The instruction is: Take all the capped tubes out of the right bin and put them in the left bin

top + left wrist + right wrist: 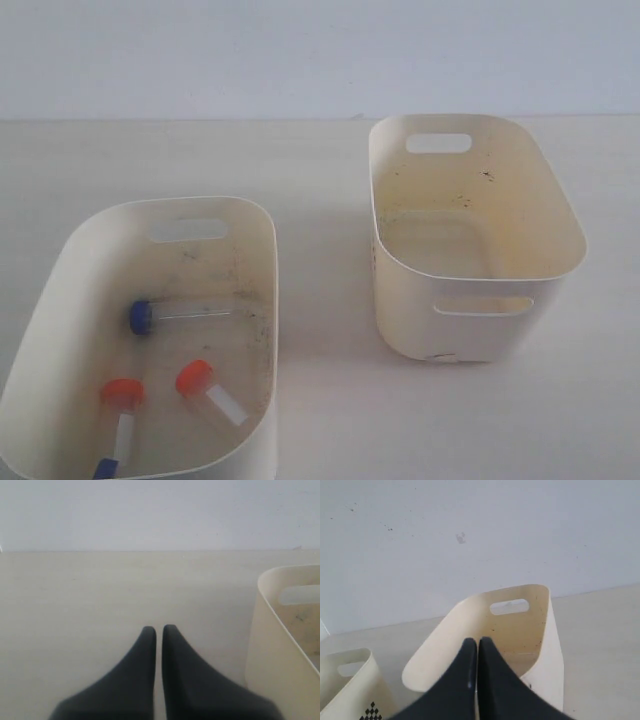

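Observation:
All the capped tubes in sight lie in the left bin, on its dirt-speckled floor. One blue-capped tube lies toward the back. Two orange-capped tubes lie nearer the front, and a second blue cap shows at the front wall. The right bin has no tube visible inside. Neither gripper appears in the exterior view. My left gripper is shut and empty above bare table beside the left bin. My right gripper is shut and empty, in front of the right bin.
Both bins stand on a pale table with a light wall behind. A gap of table separates the two bins. The left bin's corner also shows in the right wrist view.

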Motion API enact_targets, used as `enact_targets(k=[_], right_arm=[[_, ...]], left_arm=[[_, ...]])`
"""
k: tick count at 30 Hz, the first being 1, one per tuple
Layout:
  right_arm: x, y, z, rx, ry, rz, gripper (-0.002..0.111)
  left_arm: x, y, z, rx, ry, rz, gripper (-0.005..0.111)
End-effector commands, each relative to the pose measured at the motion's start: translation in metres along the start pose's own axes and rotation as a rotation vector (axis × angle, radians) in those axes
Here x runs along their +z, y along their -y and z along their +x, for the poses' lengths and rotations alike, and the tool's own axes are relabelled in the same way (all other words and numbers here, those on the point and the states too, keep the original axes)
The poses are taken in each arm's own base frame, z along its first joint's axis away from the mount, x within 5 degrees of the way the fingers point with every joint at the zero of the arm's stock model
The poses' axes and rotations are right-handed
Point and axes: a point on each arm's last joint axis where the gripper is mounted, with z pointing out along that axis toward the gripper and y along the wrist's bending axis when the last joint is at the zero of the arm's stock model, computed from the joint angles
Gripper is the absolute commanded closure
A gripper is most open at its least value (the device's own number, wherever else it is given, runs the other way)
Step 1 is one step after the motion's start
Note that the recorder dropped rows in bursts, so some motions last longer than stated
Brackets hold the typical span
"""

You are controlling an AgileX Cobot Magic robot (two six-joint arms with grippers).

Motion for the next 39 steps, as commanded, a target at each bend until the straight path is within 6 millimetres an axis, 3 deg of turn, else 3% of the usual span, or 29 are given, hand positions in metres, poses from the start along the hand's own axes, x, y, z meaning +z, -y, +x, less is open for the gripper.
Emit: enact_targets(k=[1, 7, 13, 30, 39], right_arm=[[0.000, 0.001, 0.004, -0.002, -0.027, 0.010, 0.107], [-0.001, 0.000, 0.011, -0.173, -0.110, -0.013, 0.107], [-0.004, 0.003, 0.026, -0.184, -0.276, 0.012, 0.107], [-0.005, 0.005, 0.029, -0.168, -0.310, 0.029, 0.107], [-0.005, 0.011, 0.027, -0.137, -0.277, 0.149, 0.107]], left_arm=[[0.000, 0.000, -0.001, -0.008, 0.003, -0.003, 0.103], [0.000, 0.000, -0.001, -0.008, 0.003, -0.003, 0.103], [0.000, 0.000, -0.001, -0.008, 0.003, -0.003, 0.103], [0.000, 0.000, -0.001, -0.008, 0.003, -0.003, 0.103], [0.000, 0.000, -0.001, -0.008, 0.003, -0.003, 0.103]])
